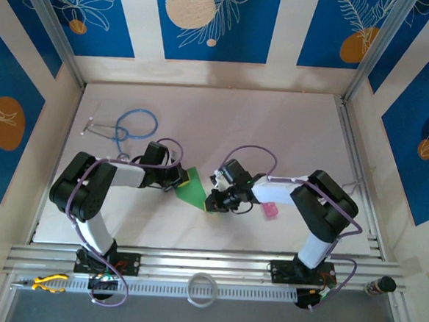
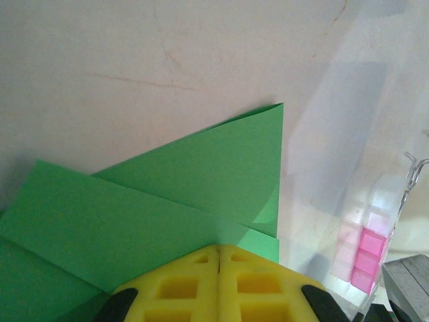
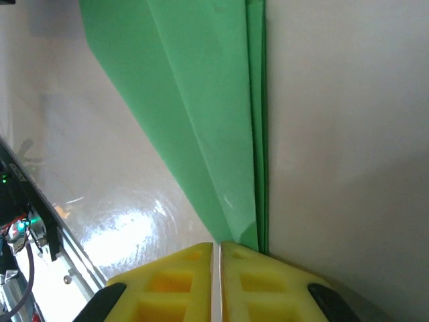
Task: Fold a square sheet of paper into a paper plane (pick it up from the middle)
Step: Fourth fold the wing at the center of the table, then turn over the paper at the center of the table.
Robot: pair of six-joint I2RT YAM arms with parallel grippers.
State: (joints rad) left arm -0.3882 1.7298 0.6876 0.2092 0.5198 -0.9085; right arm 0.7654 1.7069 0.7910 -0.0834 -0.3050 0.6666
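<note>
**Q:** Where is the green paper (image 1: 194, 193) right now?

**A:** It lies on the table (image 1: 239, 118) between my two arms, folded into layers. From above it is a green wedge, with one of my grippers at each end.

**Q:** What is your left gripper (image 2: 218, 249) doing?

**A:** Its yellow fingers are pressed together with no gap at the seam. The paper runs in under the tips. In my left wrist view one folded flap rises to a point beyond them, over a broader layer. I cannot tell whether a layer is nipped between the pads or only lies beneath them.

**Q:** And the right gripper (image 3: 216, 247)?

**A:** It is slightly open at the paper. In my right wrist view the paper narrows towards me, and its stacked folded edges run in under the right-hand finger, to the right of the thin line between my pads.

**Q:** Is anything else close by?

**A:** A small pink object (image 1: 271, 210) sits just beside my right arm. A blue-tubed stethoscope (image 1: 132, 124) lies well apart, towards the far left of the table.
</note>
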